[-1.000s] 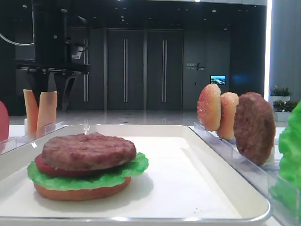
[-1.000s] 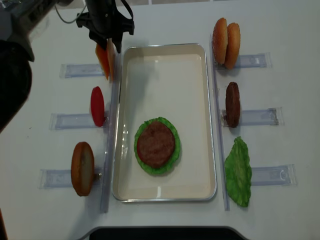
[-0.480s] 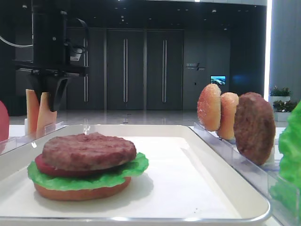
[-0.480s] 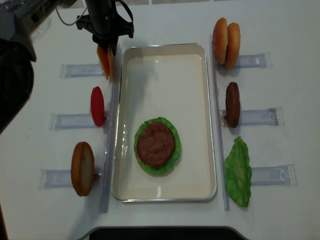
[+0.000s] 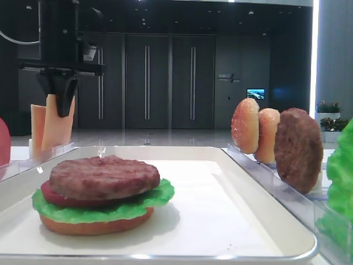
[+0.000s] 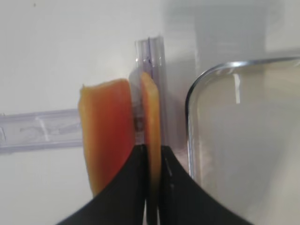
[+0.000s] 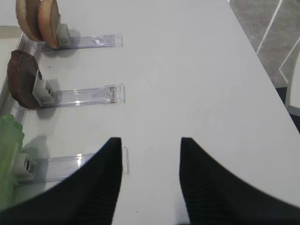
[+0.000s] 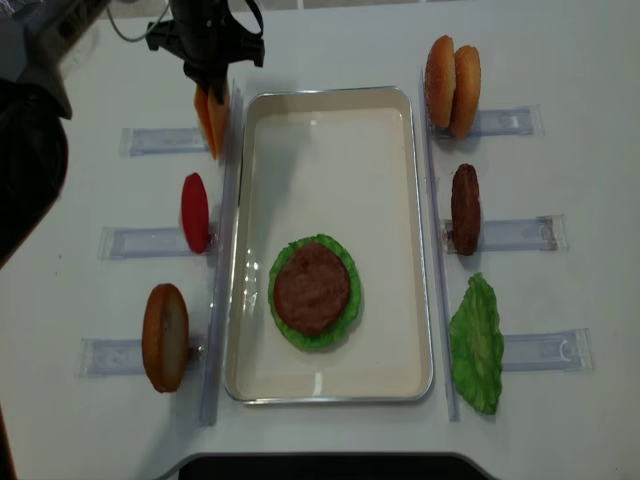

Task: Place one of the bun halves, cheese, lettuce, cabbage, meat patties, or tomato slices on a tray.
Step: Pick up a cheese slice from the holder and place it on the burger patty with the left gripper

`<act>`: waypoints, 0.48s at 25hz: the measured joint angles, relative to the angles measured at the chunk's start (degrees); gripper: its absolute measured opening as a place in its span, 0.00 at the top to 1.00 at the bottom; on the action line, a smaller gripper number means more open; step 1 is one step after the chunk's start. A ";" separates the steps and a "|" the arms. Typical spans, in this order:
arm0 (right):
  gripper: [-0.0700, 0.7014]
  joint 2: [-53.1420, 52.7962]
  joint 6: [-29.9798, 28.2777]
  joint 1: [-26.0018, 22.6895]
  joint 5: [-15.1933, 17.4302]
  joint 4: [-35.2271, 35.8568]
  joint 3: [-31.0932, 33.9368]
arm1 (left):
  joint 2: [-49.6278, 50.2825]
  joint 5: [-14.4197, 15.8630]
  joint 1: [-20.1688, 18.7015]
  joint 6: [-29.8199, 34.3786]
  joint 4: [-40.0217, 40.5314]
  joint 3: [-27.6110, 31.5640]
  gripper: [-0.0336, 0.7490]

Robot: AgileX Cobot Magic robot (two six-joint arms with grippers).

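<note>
We see the left pincer clenched on the thin pale orange square cheese slice that stands nearest the tray, pinching its edge between both black fingers; a second cheese slice stands just beside it on the left of the wrist frame. In the overhead view this pincer sits at upper left, over the cheese, right next to the top-left corner of the large white rectangular tray. The cheese stands upright in a clear plastic holder rack on the white counter.

Centre-low in the tray lies a stack: a dark brown round meat patty on bright green frilly lettuce, and in the low side view a red tomato slice and tan bun half under those.

Left of the tray: an upright red tomato slice and a golden-tan bun half. Right of the tray: two bun halves, another meat patty, a lettuce leaf.

The right pincer is released, its fingers spread wide apart above bare counter, holding nothing, at the bottom of its wrist frame.
</note>
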 joint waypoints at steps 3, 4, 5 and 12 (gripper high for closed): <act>0.54 0.00 0.00 0.00 0.00 0.00 0.00 | -0.07 0.07 0.00 0.19 -2.20 -3.11 0.92; 0.54 0.00 0.00 0.00 0.00 0.00 0.00 | -0.26 0.07 0.00 0.19 -3.22 -3.69 0.92; 0.54 0.00 0.00 0.00 0.00 0.00 0.00 | -0.39 0.13 0.00 0.19 -4.01 -4.20 0.92; 0.54 0.00 0.00 0.00 0.00 0.00 0.00 | -4.35 0.54 0.00 0.66 -6.52 -4.60 0.92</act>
